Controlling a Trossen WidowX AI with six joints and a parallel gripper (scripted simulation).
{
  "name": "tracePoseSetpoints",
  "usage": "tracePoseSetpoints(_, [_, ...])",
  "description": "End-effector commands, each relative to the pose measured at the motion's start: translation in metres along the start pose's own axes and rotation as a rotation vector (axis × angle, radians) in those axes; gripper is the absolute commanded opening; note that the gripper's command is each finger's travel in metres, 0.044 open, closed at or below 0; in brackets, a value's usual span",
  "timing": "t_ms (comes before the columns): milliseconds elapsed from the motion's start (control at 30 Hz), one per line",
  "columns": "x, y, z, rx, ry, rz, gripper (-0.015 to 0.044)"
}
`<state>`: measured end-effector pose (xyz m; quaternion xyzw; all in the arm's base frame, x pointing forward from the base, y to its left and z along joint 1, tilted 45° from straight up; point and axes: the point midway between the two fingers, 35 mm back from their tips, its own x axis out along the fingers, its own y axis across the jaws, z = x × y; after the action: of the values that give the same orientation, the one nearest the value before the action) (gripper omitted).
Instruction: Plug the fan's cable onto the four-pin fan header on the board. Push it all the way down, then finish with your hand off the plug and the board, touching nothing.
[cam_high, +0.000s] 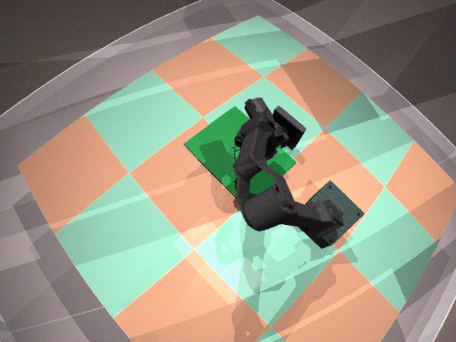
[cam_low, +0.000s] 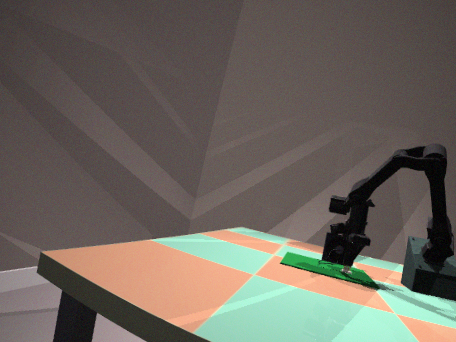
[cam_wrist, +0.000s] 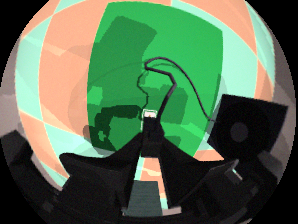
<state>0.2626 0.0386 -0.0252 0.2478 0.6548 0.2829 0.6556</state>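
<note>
The green board (cam_high: 212, 137) (cam_low: 297, 261) (cam_wrist: 195, 55) lies flat on the table. A small white four-pin header (cam_wrist: 149, 114) (cam_low: 346, 271) stands on it. My gripper (cam_wrist: 149, 136) is shut on the dark cable plug (cam_wrist: 151, 126), which in the wrist view overlaps the near part of the header. The plug hides most of the header, so I cannot tell whether it is above it or inside it. The black cable (cam_wrist: 167, 95) loops from the plug over the board to the square black fan (cam_wrist: 257, 115) (cam_high: 291, 125). In the top view the arm hides the fingertips.
The fan is close beside the gripper on the right in the wrist view. The arm's dark grey base plate (cam_high: 350, 202) is bolted to the checkered table (cam_high: 100, 280) (cam_low: 150, 280), near the board.
</note>
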Motion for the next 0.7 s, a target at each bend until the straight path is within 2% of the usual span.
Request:
tracePoseSetpoints(0, [0.0001,0.0003,0.0012,0.002,-0.004,0.002,0.0000])
tracePoseSetpoints(667, [0.0045,0.0002,-0.0007,0.004,-0.004,0.003,0.0000])
